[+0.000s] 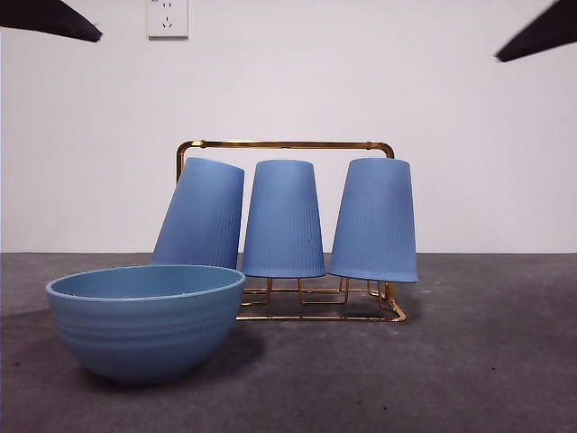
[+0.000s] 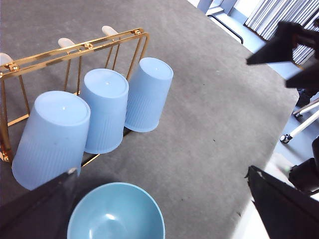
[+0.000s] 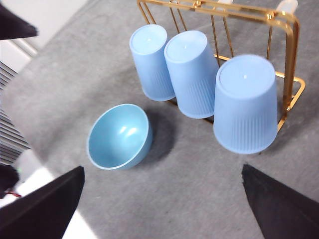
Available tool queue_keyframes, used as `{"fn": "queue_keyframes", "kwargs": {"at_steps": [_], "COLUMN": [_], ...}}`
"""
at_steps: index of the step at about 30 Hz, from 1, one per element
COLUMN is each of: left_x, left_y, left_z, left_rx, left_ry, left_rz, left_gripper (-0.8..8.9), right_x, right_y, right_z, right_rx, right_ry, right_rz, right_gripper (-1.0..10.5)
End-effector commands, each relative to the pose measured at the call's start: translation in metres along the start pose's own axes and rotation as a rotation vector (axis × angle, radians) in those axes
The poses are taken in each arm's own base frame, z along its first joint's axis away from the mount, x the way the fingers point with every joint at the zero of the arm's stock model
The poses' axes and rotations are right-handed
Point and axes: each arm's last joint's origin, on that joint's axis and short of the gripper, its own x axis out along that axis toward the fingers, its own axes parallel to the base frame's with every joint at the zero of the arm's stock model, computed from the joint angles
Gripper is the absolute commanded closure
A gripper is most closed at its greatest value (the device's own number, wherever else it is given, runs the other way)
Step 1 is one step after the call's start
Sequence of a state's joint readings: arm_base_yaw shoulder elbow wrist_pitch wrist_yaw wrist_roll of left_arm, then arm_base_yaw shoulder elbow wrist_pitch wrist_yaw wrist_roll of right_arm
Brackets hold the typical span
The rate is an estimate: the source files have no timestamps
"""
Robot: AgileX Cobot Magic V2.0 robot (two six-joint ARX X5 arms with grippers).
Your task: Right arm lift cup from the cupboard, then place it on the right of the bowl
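Item: gold wire cupboard [image 1: 285,144], a rounded rectangular frame with thin upright pegs and a wire base, standing on the grey table surface [image 1: 487,361]. It carries three tall light-blue ribbed tumblers, each inverted over a peg, which is why they sit mouth-down and slightly off the table.

Item: right-hand cup [image 1: 374,219], the one nearest the right gripper in the right wrist view [image 3: 245,102]; upright on its peg, free of the other two. Judged the likeliest pick, though the task does not say which of the three.

Item: middle cup [image 1: 283,218], upright, close beside the left cup [image 1: 201,214], which leans inward on its peg, its rim dropping behind the bowl.

Item: wide, low light-blue bowl [image 1: 146,317] with faint horizontal ridges, open side up, in front of the rack's left end and apart from it. The table to its right, before the rack, lies bare; that is where the cup is to go.

Item: right gripper [image 3: 162,209], raised well above the table, looking down over rack and bowl; jaws spread wide, nothing between them. No cup touched yet; the lift has not begun.

Item: left gripper [image 2: 164,209], likewise high above, jaws wide apart and empty, waiting.

Item: white wall socket [image 1: 168,18], behind.

In the front view only two black tips show, one at each top corner.
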State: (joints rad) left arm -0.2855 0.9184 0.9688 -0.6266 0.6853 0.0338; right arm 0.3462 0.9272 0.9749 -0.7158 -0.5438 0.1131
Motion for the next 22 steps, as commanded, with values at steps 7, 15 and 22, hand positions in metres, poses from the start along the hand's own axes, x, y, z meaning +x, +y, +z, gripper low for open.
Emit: {"fn": "queue_keyframes", "kwargs": {"at_steps": [7, 15, 22], "left_x": [-0.017, -0.023, -0.02], "left_y": [-0.014, -0.02, -0.025], "left_z": [0.002, -0.003, -0.004], "left_rx": [0.027, 0.017, 0.025], "left_ry": [-0.031, -0.015, 0.004], "left_rz": [-0.009, -0.013, -0.042], "left_gripper": [2.21, 2.22, 2.22], "right_x": [0.047, 0.104, 0.156], "right_y": [0.007, -0.001, -0.019], "right_z": [0.053, 0.09, 0.105], "right_rx": [-0.017, -0.009, 0.049], "right_ry": [0.195, 0.411, 0.492], "right_rz": [-0.179, -0.373, -0.433], "right_gripper": [4.4, 4.4, 4.4]}}
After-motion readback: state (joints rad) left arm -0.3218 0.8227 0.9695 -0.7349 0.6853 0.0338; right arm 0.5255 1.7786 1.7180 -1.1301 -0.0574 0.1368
